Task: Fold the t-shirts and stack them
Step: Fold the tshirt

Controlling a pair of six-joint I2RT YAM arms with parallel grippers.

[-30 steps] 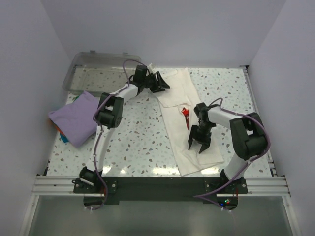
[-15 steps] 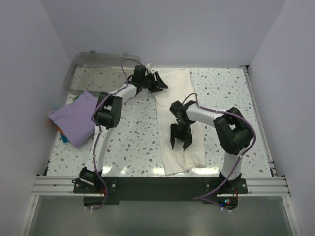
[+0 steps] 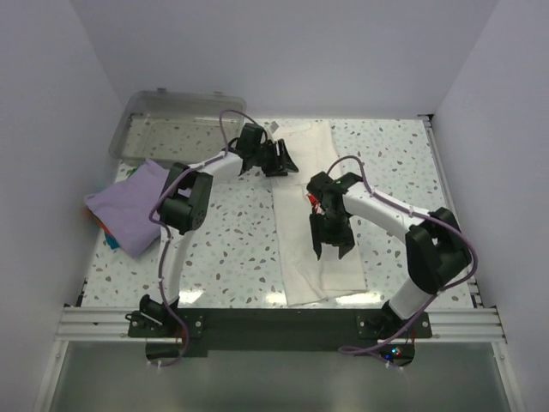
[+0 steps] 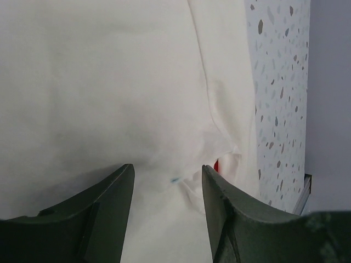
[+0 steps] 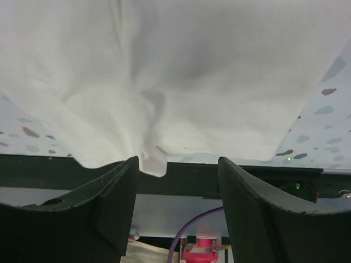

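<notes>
The cream-white t-shirt [image 3: 296,257] lies as a long narrow strip from the far middle of the table to its near edge. A sliver of its red logo [image 4: 217,164] shows in a fold. My left gripper [image 3: 281,161] is open over the shirt's far end, its jaws just above the cloth [image 4: 109,82] with nothing between them. My right gripper [image 3: 330,245] is open over the strip's near half, above the cloth [image 5: 219,66] close to its hem. The lavender-purple t-shirt [image 3: 133,206] lies bunched at the left edge, away from both grippers.
A clear plastic bin [image 3: 146,129] stands at the far left corner. Something orange and teal [image 3: 107,236] peeks from under the purple shirt. The speckled table [image 3: 232,240] shows between the two shirts. The black rail [image 5: 230,178] runs along the near edge.
The cream shirt's near end has shifted left. My right gripper swept left across it, then came back a little right. My left gripper shifted slightly toward the near edge.
</notes>
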